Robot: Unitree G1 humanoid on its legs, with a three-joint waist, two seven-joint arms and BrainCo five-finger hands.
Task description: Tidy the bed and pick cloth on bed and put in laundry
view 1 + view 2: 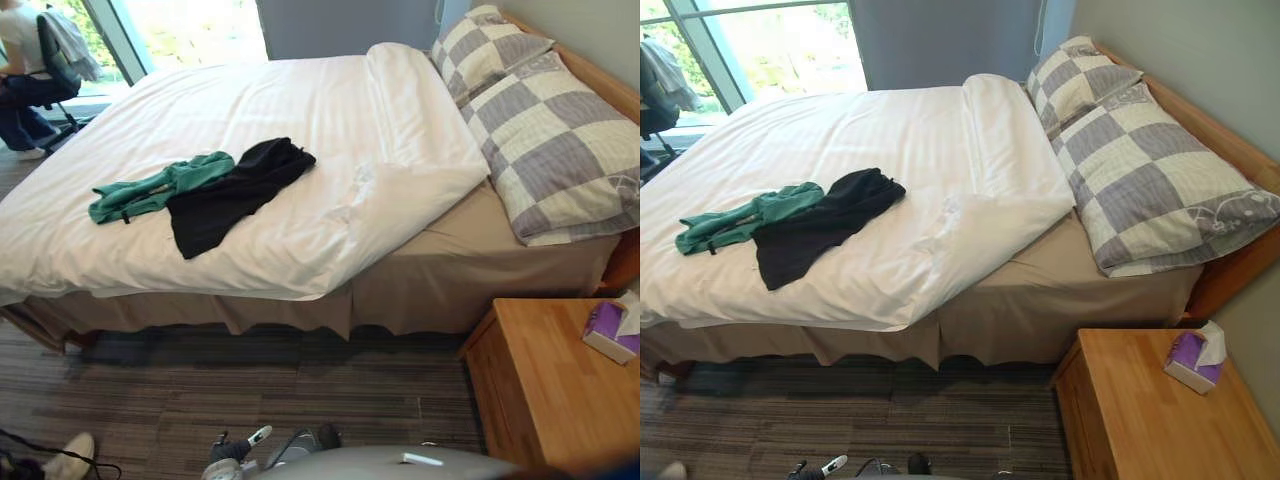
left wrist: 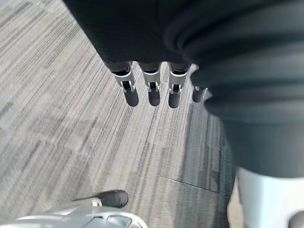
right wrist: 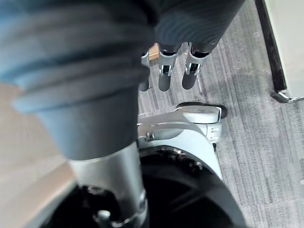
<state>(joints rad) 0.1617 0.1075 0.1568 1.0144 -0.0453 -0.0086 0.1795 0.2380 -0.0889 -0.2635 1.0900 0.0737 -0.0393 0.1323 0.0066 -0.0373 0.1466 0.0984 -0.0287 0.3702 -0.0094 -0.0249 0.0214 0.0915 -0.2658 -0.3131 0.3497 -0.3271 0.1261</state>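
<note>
A green cloth point(image 1: 150, 188) and a black cloth point(image 1: 235, 190) lie side by side, touching, on the white duvet point(image 1: 300, 100) near the bed's front edge. The duvet's right front corner point(image 1: 400, 195) is folded back, baring the tan sheet point(image 1: 470, 235). Two checked pillows point(image 1: 560, 150) rest at the headboard. My left hand point(image 2: 149, 88) hangs over the grey carpet with straight fingers and holds nothing. Beside my body, my right hand point(image 3: 166, 71) also hangs open, its fingers pointing at the floor.
A wooden nightstand point(image 1: 545, 385) stands at the right front with a purple tissue box point(image 1: 608, 332) on it. A person point(image 1: 15, 70) sits on an office chair point(image 1: 55, 60) by the window at the far left. Striped carpet point(image 1: 300, 400) lies between me and the bed.
</note>
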